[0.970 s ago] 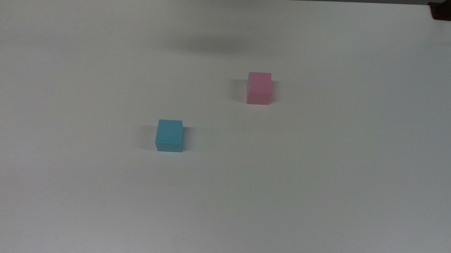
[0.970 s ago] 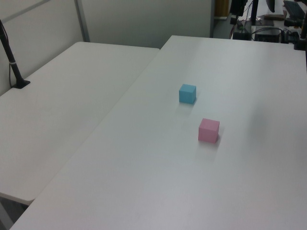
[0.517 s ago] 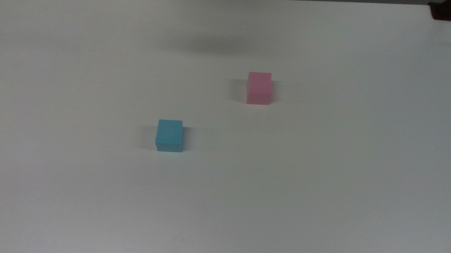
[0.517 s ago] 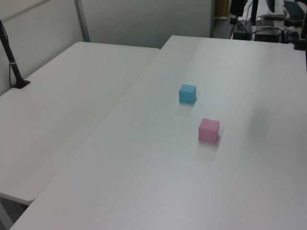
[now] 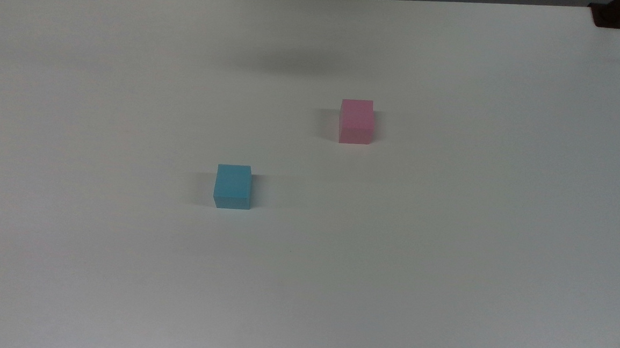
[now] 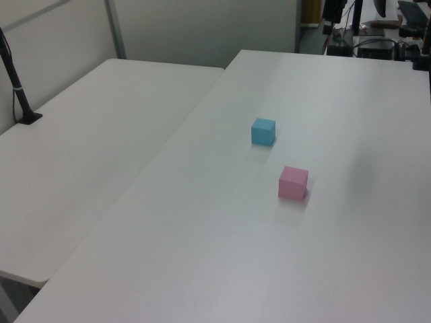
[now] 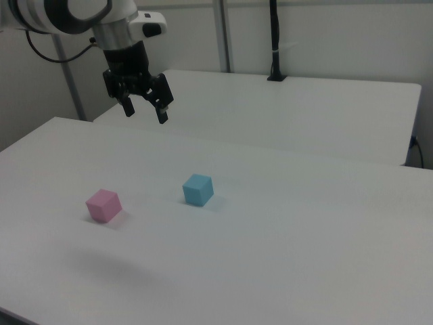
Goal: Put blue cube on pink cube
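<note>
Two small matte cubes, the light-blue cube (image 7: 197, 189) and pale-pink cube (image 7: 103, 205), sat unmoved and apart over the last second, the gripper (image 7: 145, 112) poised high with jaws spread, grasp not begun.

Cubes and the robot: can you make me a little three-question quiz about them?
1. True or false: the blue cube sits on the pink cube.
2. In the right view, the gripper is: A) gripping the blue cube, B) up in the air with its fingers apart, C) resting on the table.
3. Fill in: in the top view, the pink cube lies to the ____ of the blue cube.

Key
1. False: both stand apart on the table.
2. B.
3. Right, and farther up the picture.
</note>
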`<state>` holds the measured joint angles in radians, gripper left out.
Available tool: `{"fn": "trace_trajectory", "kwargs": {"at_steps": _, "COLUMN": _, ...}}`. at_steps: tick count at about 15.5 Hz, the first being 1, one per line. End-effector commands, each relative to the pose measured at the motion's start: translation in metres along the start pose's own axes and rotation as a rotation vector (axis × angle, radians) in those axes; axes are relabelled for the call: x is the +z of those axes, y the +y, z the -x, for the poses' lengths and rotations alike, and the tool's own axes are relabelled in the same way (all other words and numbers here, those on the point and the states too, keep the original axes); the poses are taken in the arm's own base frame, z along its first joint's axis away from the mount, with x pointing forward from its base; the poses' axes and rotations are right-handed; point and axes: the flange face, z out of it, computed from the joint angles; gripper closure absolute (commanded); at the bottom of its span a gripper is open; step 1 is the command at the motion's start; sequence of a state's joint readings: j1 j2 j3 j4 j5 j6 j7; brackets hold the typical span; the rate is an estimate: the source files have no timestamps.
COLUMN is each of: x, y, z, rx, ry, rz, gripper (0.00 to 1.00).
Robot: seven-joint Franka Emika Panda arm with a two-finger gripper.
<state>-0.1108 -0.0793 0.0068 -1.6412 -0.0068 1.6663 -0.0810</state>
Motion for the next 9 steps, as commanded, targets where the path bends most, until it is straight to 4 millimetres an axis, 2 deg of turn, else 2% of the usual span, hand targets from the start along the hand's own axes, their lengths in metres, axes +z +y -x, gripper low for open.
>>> {"fn": "trace_trajectory", "kwargs": {"at_steps": 1, "x": -0.0026, "y": -0.0021, "z": 0.0042, "rx": -0.048, "ry": 0.013, "rz": -0.021, "gripper": 0.0}}
{"fn": "trace_trajectory", "kwargs": {"at_steps": 9, "x": -0.0013, "y": -0.0082, "z": 0.0054, "rx": -0.059, "ry": -0.002, "rz": -0.023, "gripper": 0.0}}
